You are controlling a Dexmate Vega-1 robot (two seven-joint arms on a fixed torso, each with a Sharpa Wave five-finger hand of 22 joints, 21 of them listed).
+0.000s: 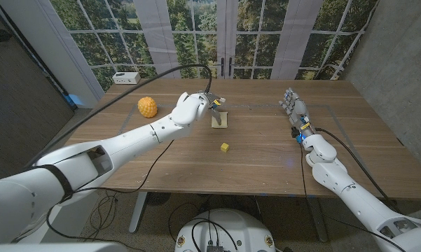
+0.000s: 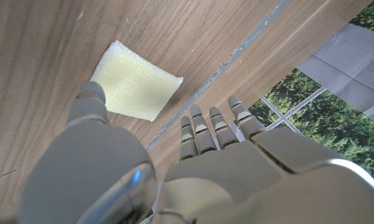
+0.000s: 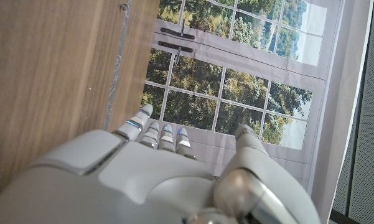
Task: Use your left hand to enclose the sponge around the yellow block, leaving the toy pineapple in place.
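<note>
1. Hovering over the sponge [image 1: 219,121], left hand [image 1: 192,107] with fingers apart, holding nothing.
2. Lying flat mid-table, sponge; yellow block [image 1: 225,148] nearer, apart.
3. Sitting left of the hand, toy pineapple [image 1: 148,106].
4. Standing empty at the right, right hand [image 1: 294,109], fingers straight.

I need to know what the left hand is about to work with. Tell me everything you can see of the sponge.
The sponge is a thin, pale yellow, roughly square pad with a fine porous texture and slightly uneven edges. It lies flat and unfolded on the wooden table, past the middle toward the window side, well apart from the yellow block. The left hand hovers right over it with fingers spread; whether the thumb tip touches its edge cannot be told. Nothing lies on it.
</note>
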